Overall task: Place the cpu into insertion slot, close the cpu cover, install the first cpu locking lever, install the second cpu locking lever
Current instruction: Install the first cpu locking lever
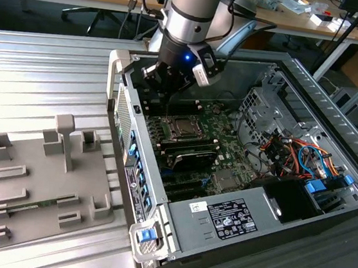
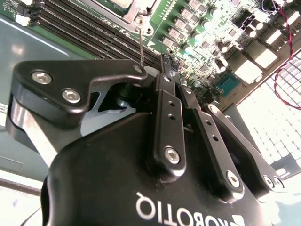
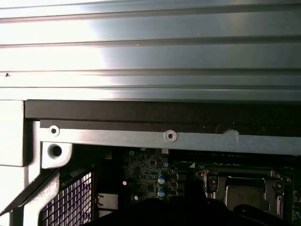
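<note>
Where the cpu cover (image 3: 212,182) frames it, the cpu (image 1: 183,128) looks silvery-grey

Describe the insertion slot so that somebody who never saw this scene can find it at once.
Find the open computer case on the ribbed metal table, then its green motherboard. The insertion slot lies close to the black end effector. It alone is square with a shiny metal frame; its neighbours are long black slots.
</note>
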Tool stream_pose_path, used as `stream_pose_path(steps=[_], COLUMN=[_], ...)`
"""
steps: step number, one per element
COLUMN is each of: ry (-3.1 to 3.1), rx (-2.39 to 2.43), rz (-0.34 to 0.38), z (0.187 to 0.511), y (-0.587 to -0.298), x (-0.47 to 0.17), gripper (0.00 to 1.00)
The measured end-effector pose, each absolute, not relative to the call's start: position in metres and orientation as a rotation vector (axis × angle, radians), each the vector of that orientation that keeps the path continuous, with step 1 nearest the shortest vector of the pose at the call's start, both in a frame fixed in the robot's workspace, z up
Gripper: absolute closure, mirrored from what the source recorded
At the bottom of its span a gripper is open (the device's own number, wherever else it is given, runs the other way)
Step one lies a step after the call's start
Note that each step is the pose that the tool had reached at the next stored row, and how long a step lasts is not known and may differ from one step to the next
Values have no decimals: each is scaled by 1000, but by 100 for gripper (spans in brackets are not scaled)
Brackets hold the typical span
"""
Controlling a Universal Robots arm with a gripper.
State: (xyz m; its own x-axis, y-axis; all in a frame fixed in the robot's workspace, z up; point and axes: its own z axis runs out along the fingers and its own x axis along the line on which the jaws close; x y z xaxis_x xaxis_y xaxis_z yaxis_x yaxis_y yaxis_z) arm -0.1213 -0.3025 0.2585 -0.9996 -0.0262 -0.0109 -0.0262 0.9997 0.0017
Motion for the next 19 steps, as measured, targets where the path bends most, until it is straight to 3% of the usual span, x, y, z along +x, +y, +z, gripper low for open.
stream_pose_path(steps=[19], ry=[3130], rx=[-41], rz=[3], z=[259], y=[-303], x=[-92], gripper=[89])
